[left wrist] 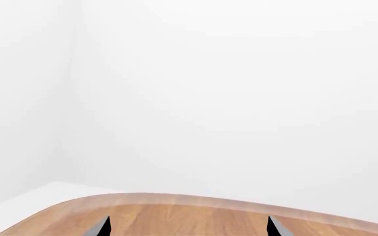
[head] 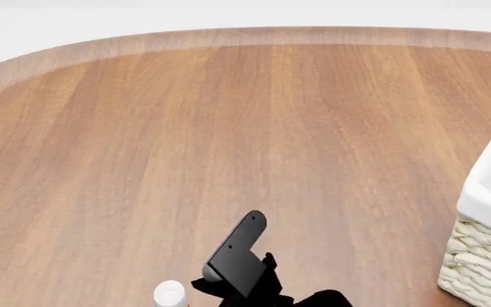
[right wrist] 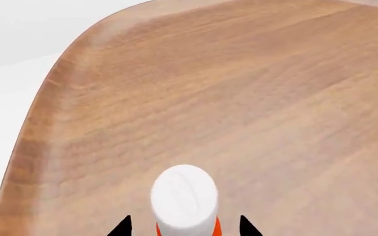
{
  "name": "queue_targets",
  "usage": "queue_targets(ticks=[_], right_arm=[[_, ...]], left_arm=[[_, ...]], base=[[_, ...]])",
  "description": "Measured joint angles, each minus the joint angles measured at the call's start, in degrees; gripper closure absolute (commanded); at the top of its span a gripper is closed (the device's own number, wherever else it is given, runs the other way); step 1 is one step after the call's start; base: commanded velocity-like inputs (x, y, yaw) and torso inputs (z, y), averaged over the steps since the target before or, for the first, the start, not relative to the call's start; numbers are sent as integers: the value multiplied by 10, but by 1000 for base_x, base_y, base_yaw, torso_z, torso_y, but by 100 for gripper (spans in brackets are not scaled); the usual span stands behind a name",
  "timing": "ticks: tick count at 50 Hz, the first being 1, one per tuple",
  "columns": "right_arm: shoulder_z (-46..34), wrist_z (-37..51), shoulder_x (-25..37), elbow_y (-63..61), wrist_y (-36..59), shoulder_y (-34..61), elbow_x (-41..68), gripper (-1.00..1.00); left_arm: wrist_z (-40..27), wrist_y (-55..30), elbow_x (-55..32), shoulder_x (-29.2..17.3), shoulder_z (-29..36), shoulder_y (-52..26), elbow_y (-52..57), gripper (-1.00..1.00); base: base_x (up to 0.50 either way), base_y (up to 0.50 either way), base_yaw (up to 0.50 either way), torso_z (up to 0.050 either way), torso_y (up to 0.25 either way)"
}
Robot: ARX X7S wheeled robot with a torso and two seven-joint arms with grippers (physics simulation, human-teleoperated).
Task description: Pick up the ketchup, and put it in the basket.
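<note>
So the right hand [right wrist: 183,227] has its fingertips either side of the ketchup [right wrist: 183,199] near the table's [head: 228,128] front edge, but I can't tell if it's actually gripping yet. Left hand [left wrist: 189,227] sits spread wide with nothing in it. Basket [head: 484,256] is over at the right edge, so the whole lift and carry looks to be left.

Right hand [right wrist: 183,227] fingers spread; left hand [left wrist: 189,227] fingers apart.

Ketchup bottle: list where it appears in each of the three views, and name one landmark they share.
Head view: only the ketchup bottle's white cap shows, at the bottom edge, left of the right gripper.
Right wrist view: cap and orange shoulder at bottom centre, between the fingertips.
Left wrist view: not in it.
Shared landmark: the wooden table's curved pale edge.
</note>
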Motion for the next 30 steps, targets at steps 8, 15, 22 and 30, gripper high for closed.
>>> queue_targets(ticks=[8, 15, 22, 30], right_arm=[[0, 2, 1, 4, -5, -2, 2, 100], [2, 6, 9, -12, -5, -9, 4, 100], [18, 28, 28, -63, 6, -22, 13, 100], [56, 75, 61, -165, 39, -36, 29, 100]], left_arm=[[-2, 1, 1, -1, 4, 1, 2, -100], [-3, 1, 1, -3, 7, 1, 4, -100], [-4, 2, 0, -4, 7, 1, 4, -100], [-6, 2, 1, -6, 11, -1, 5, -100]], base=[[0, 0, 0, 0, 0], [0, 0, 0, 0, 0], [0, 0, 0, 0, 0], [0, 0, 0, 0, 0]])
